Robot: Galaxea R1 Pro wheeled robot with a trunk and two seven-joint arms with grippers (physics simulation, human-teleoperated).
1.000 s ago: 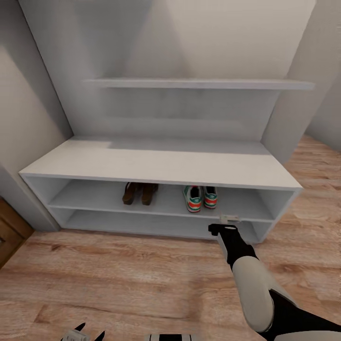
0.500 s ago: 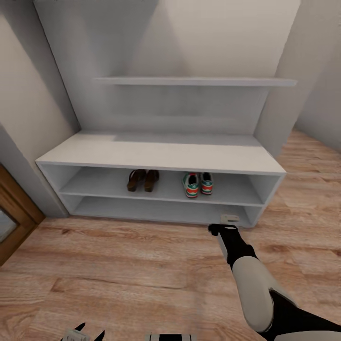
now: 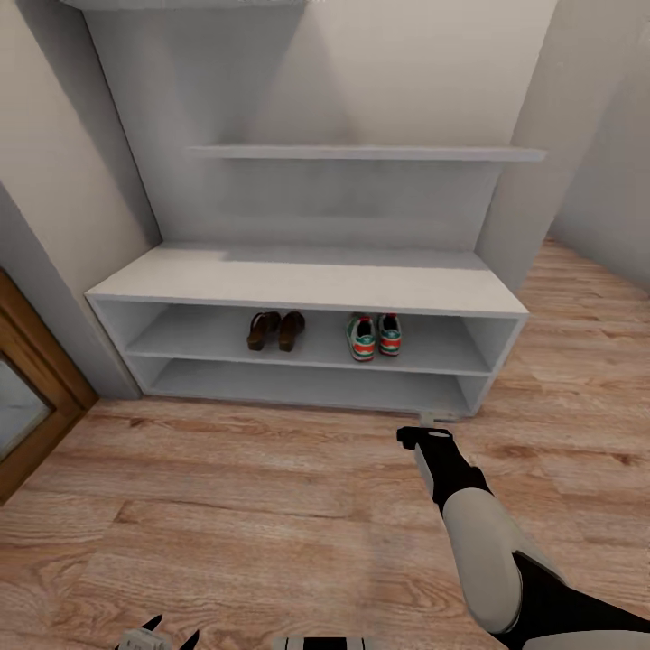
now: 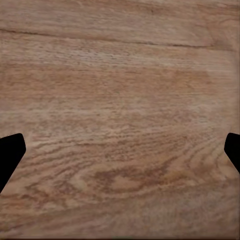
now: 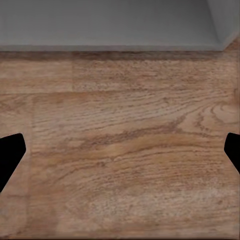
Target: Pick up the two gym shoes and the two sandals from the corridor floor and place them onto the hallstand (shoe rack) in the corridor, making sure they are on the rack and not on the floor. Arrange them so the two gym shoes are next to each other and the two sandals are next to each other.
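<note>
The two gym shoes (image 3: 374, 335) stand side by side on the upper shelf row of the hallstand (image 3: 307, 282), right of centre. The two sandals (image 3: 276, 330) sit together on the same row, left of the sneakers. My right gripper (image 3: 439, 418) hangs over the corridor floor (image 3: 253, 487), just in front of the rack's right end. In the right wrist view the right gripper (image 5: 120, 155) is open and empty above the planks, with the rack's base edge (image 5: 110, 25) close by. My left gripper (image 3: 161, 635) is low near my body; in its wrist view the left gripper (image 4: 120, 155) is open over bare floor.
A wooden door frame (image 3: 41, 388) stands at the left beside a grey wall. A stepped wall shelf (image 3: 361, 153) hangs above the bench. Open plank floor stretches between me and the rack and continues past its right end (image 3: 587, 307).
The whole head view has pulled back: the rack looks smaller and farther, and more of the door frame at the left has come into sight. Shoes and arms keep their places.
</note>
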